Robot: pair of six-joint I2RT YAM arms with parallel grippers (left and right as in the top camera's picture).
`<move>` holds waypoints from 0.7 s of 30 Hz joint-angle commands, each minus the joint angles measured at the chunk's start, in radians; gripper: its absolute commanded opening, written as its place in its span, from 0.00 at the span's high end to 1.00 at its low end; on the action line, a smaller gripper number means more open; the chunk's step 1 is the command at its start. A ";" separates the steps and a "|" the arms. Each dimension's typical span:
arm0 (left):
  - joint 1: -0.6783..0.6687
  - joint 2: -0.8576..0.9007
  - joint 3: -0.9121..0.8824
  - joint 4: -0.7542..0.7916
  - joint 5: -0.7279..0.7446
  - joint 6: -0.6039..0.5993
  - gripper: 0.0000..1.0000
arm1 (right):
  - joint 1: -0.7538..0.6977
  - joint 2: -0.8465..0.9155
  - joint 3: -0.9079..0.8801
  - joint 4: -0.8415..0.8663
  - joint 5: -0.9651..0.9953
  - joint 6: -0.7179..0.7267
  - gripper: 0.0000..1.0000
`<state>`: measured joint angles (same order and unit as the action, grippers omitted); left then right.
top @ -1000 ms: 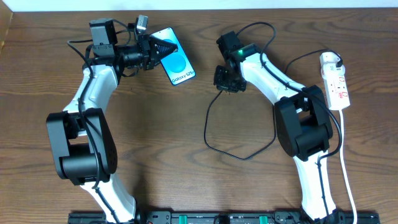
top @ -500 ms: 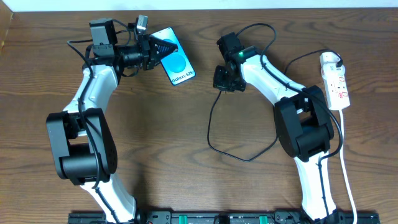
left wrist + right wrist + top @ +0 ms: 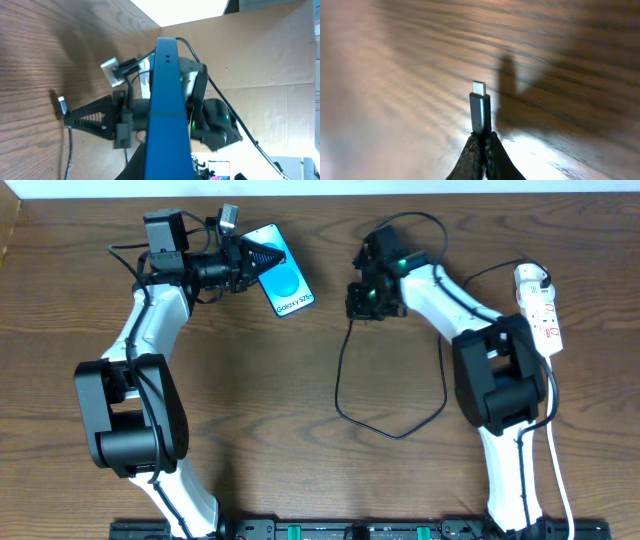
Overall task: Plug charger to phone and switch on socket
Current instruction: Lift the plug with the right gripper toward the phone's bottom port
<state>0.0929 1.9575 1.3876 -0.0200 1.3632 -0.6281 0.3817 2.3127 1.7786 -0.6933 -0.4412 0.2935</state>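
Note:
My left gripper (image 3: 262, 257) is shut on the phone (image 3: 283, 282), a slim blue-framed phone with a blue lit screen, held tilted at the far left-centre; in the left wrist view the phone (image 3: 167, 115) fills the middle edge-on. My right gripper (image 3: 362, 298) is shut on the charger's dark plug tip (image 3: 479, 110), which points away from the fingers (image 3: 482, 142) above the wood. The thin black cable (image 3: 345, 385) loops down over the table. The plug tip is a short way right of the phone. The white socket strip (image 3: 541, 315) lies at the far right.
The strip's white cord (image 3: 556, 460) runs down the right side to the front edge. A black rail (image 3: 350, 530) lies along the front edge. Both arm bases stand near the front. Bare brown wood lies between the arms.
My right gripper has risen and shifted slightly right and back with the plug tip, and the cable's upper part has straightened. The left arm and phone have not moved.

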 commanded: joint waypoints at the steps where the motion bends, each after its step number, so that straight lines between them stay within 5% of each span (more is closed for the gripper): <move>1: 0.003 -0.024 0.011 0.005 0.039 -0.013 0.93 | -0.047 -0.104 -0.006 0.002 -0.290 -0.262 0.99; 16: 0.003 -0.024 0.011 0.011 0.039 -0.067 0.93 | -0.157 -0.250 -0.006 -0.167 -0.718 -0.593 0.99; 21: 0.003 -0.024 0.011 0.117 0.039 -0.167 0.93 | -0.153 -0.250 -0.006 -0.231 -0.724 -0.616 0.99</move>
<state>0.0929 1.9575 1.3876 0.0338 1.3636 -0.7090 0.2264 2.0697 1.7729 -0.9092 -1.0893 -0.2600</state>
